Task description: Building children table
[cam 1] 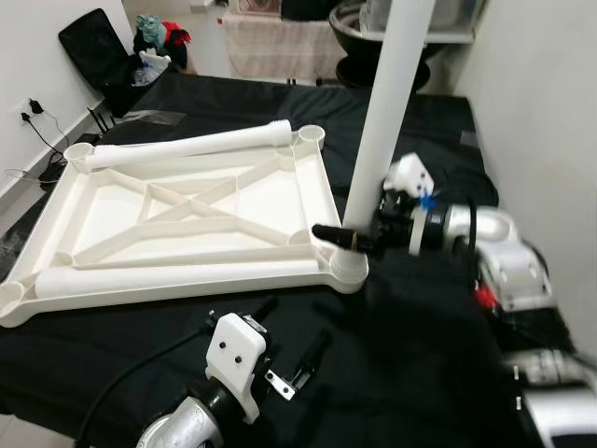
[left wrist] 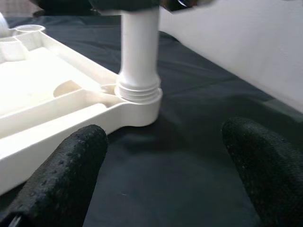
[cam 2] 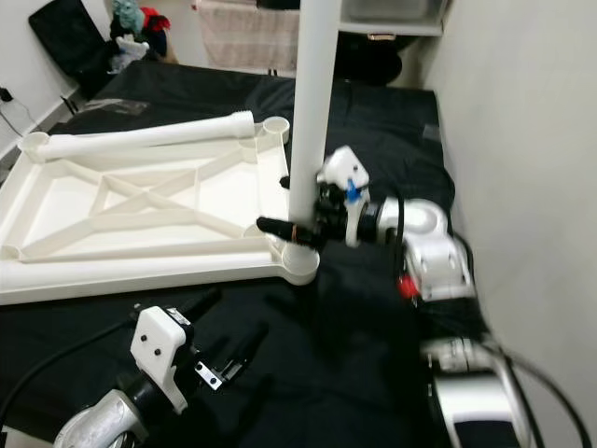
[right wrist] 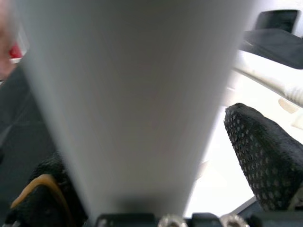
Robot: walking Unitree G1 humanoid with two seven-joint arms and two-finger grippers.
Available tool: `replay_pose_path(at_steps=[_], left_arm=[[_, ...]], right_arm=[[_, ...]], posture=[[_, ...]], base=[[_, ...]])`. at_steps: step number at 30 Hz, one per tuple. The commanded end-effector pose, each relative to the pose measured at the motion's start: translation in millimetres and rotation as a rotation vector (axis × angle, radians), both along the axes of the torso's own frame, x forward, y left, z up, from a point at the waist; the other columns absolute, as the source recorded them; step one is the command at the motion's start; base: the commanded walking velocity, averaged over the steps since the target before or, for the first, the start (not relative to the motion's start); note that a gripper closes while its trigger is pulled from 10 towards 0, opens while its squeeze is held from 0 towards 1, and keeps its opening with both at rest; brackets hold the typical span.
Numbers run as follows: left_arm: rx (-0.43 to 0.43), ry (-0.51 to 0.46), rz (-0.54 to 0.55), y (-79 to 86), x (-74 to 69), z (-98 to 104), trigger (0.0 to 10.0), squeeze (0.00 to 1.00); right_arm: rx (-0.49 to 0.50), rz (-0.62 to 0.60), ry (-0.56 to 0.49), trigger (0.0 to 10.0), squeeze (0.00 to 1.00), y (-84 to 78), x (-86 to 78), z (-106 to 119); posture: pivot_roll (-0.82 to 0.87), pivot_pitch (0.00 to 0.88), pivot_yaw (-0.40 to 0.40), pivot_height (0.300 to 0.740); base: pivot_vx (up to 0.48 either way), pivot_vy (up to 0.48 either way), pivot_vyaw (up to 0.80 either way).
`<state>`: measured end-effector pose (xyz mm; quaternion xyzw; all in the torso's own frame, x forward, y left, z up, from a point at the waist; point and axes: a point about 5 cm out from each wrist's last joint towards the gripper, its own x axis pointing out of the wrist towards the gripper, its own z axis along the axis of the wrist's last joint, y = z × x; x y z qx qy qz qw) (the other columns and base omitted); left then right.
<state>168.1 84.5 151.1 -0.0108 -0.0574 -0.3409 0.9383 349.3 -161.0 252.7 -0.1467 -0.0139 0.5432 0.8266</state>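
The white plastic table top point(cam 1: 187, 219) lies upside down on the black-covered surface point(cam 1: 410, 355), ribbed underside facing up, with a round socket at each corner. One table leg point(cam 1: 387, 121), a long white tube, stands upright in the near right corner socket point(cam 1: 343, 266); its long axis runs vertically, leaning slightly to the right toward its top in the left eye view. In the left wrist view the ribbed lower collar of the leg sits at the socket mouth; whether it is fully seated cannot be told.

The right pincer point(cam 1: 347, 238) reaches in from the right, fingers horizontal and across the leg's axis, one finger on each side of the tube low down, just above the socket. The fingers are open around the leg, with a gap between finger and tube. The right arm is therefore the working arm for this socket.

The left pincer point(cam 1: 294, 345) rests low over the surface, in front of the near edge of the table top, fingers spread apart and holding nothing. It points toward the same corner socket, which lies just beyond its fingertips point(left wrist: 71, 175).

A second leg point(cam 1: 187, 147) lies flat along the far edge of the table top, long axis parallel to that edge, not yet fitted.

No brand, label or legible writing can be made out
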Motion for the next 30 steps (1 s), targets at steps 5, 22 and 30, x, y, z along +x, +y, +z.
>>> replay_pose_path(at_steps=[5, 22, 30], left_arm=[[0.007, 0.015, -0.003, -1.0, -8.4, 4, 10.0, 0.0], [0.006, 0.023, 0.008, 0.5, -11.1, 8, 10.0, 0.0], [0.024, 0.027, 0.027, 5.3, 6.4, -1, 10.0, 0.0]], right_arm=[[0.015, 0.113, 0.003, 1.7, 0.0, -0.1, 5.9, 18], [0.073, -0.225, 0.046, 0.0, 0.0, 11.0, -31.6, -25], [0.101, -0.805, 0.102, 0.0, 0.0, 62.7, -79.2, -114]], posture=[[0.09, 0.282, -0.009, 0.74], [0.07, 0.258, -0.035, 0.74], [0.07, 0.164, -0.024, 0.74]], base=[[0.0, 0.0, 0.0], [0.0, 0.0, 0.0], [0.0, 0.0, 0.0]])
